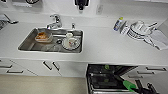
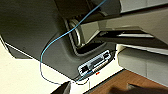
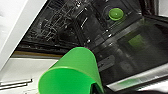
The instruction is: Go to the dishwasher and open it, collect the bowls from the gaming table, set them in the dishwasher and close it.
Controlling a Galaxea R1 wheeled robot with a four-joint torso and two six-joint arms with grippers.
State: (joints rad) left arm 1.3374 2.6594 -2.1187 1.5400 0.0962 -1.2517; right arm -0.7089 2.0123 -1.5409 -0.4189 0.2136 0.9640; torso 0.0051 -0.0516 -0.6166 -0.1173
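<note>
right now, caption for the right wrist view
Green bowl held above the open dishwasher, another green bowl already inside.

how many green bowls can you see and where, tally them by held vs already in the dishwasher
Held in the right gripper: 1 green bowl
Inside the open dishwasher: 1 green bowl
Total: 2
</note>
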